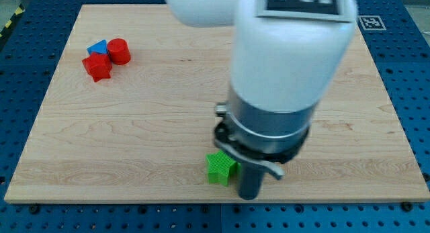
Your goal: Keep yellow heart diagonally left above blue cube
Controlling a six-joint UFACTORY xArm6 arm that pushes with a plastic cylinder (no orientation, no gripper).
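Neither the yellow heart nor the blue cube shows in the camera view; my arm's big white and grey body (282, 78) hides the middle and upper right of the wooden board (134, 139). My tip (249, 196) is near the board's bottom edge, just right of a green star-like block (220, 167) and close to touching it.
At the view's upper left, three blocks stand bunched together: a blue triangle (97, 48), a red cylinder (119, 51) to its right, and a red block (97, 67) below them. A blue perforated table (410, 92) surrounds the board.
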